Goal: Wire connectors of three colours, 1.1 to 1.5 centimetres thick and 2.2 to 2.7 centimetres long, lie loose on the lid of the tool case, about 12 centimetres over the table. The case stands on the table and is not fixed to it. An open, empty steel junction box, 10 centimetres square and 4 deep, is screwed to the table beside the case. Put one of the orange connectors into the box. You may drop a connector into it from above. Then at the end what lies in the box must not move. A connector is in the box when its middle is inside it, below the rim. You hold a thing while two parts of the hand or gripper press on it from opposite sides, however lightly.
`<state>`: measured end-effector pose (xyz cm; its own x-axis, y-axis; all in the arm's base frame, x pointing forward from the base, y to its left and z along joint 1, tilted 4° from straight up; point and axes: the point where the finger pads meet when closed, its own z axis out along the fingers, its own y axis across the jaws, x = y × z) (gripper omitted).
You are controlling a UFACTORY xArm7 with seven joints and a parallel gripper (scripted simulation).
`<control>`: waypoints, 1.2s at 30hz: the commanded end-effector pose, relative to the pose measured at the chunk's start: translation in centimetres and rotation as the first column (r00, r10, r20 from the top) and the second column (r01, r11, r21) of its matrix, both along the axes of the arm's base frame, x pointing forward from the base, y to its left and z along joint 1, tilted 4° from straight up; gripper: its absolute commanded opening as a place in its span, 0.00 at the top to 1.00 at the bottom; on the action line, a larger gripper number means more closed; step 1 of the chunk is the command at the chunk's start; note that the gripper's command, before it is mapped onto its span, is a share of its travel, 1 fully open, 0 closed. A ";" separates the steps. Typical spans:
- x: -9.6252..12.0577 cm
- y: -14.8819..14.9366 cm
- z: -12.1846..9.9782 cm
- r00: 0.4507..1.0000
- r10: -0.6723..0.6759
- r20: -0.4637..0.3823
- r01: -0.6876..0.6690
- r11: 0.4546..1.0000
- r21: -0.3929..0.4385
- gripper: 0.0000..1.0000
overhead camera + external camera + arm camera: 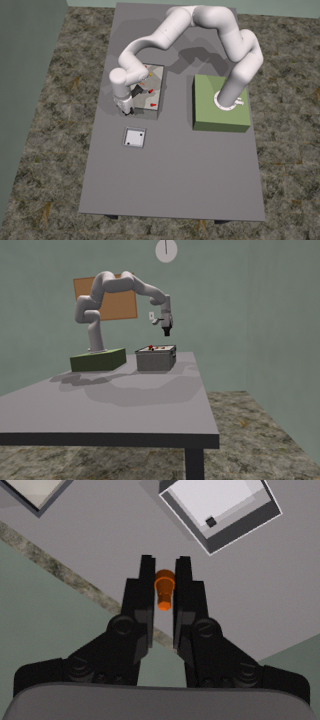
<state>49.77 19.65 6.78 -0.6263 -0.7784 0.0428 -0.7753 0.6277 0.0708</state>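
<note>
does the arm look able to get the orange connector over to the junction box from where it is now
Probably yes. The gripper is shut on an orange connector, raised above the tool case, and nothing stands between it and the open junction box.

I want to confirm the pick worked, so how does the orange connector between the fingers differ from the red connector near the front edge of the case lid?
The orange connector is pinched between the two black fingers, raised off the tool case; the red connector lies loose on the lid. They differ in colour, orange against red. The orange one is past the case's front corner, toward the junction box; the red one sits inside the lid's edge. Both are small and tapered.
</note>
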 end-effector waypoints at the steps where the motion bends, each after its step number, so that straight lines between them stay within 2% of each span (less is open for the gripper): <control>1: -1.2 4.0 0.3 1.000 -0.001 0.005 0.001 1.000 -0.001 0.98; 10: -2.3 7.1 0.4 1.000 -0.001 0.005 0.001 1.000 -0.001 0.98; 29: -2.4 7.3 0.3 1.000 -0.001 0.005 0.001 1.000 -0.001 0.98; 33: -2.5 7.3 -0.8 1.000 -0.001 0.005 0.001 1.000 -0.001 0.98; 36: -2.6 7.3 -2.4 1.000 -0.001 0.005 0.001 1.000 -0.001 0.98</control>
